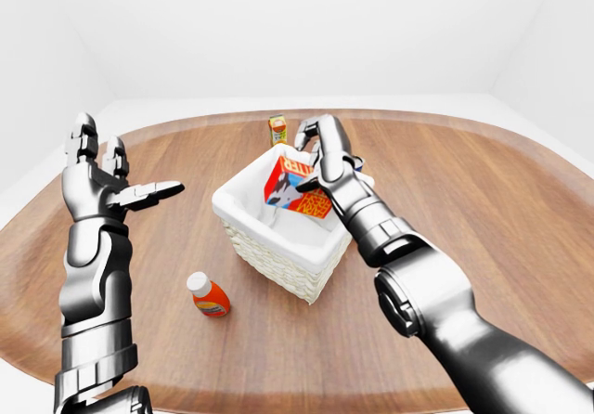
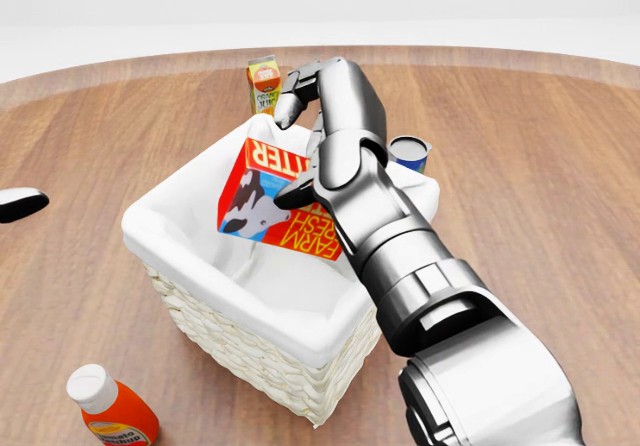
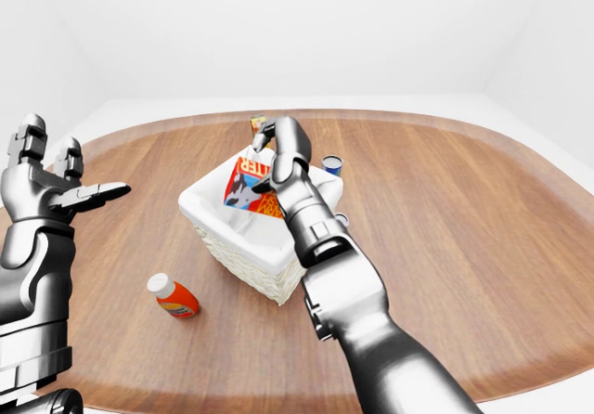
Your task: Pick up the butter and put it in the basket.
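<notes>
Butter (image 2: 270,206), a red, white and blue carton with a cow picture, sits tilted over the open top of the basket (image 2: 190,311), its lower end dipping inside. The right robot hand (image 2: 315,151) is closed on the carton's right side, thumb underneath and fingers (image 2: 292,98) curled above it. The right arm reaches in from the bottom right of the head view and crosses the basket's right rim.

The basket is white wicker with a white cloth lining and stands near the middle of the oval wooden surface (image 1: 483,210).

The left robot hand (image 1: 125,191) hangs open and empty above the surface's left side, well apart from the basket, fingers spread and pointing toward the far side, only the thumb pointing right.

A juice carton (image 2: 264,83) stands upright beyond the basket, toward the surface's far edge at the top of the head view. A blue can (image 2: 409,152) stands just beside the basket's right corner, partly hidden by the right arm. An orange bottle (image 1: 208,296) with a white cap stands upright near the surface's lower left edge, apart from the basket.
</notes>
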